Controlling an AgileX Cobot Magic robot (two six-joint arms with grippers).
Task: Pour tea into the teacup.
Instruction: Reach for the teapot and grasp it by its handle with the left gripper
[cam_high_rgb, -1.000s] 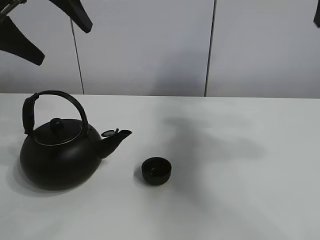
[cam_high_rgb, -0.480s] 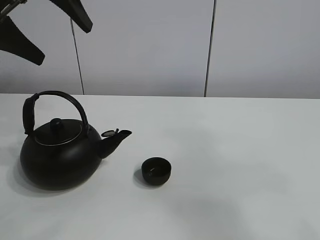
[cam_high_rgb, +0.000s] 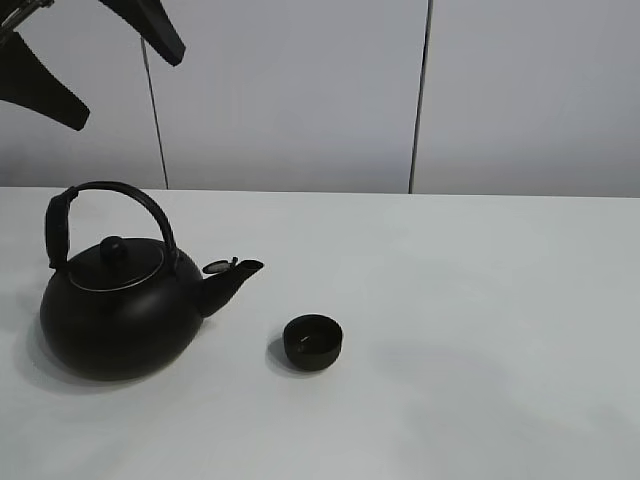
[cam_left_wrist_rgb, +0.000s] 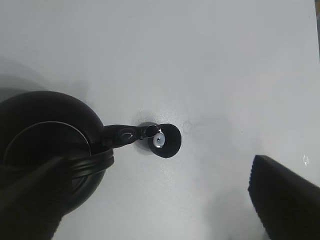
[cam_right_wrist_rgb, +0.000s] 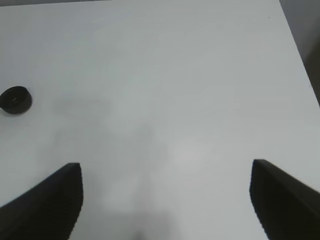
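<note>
The teacup sits upright on the white table, near the spout of the black kettle and in front of it, the two not touching. The left gripper hangs high above the kettle, fingers spread wide and holding nothing. The right gripper — likewise spread, gripping nothing — hovers over the table, well apart from the cup.
</note>
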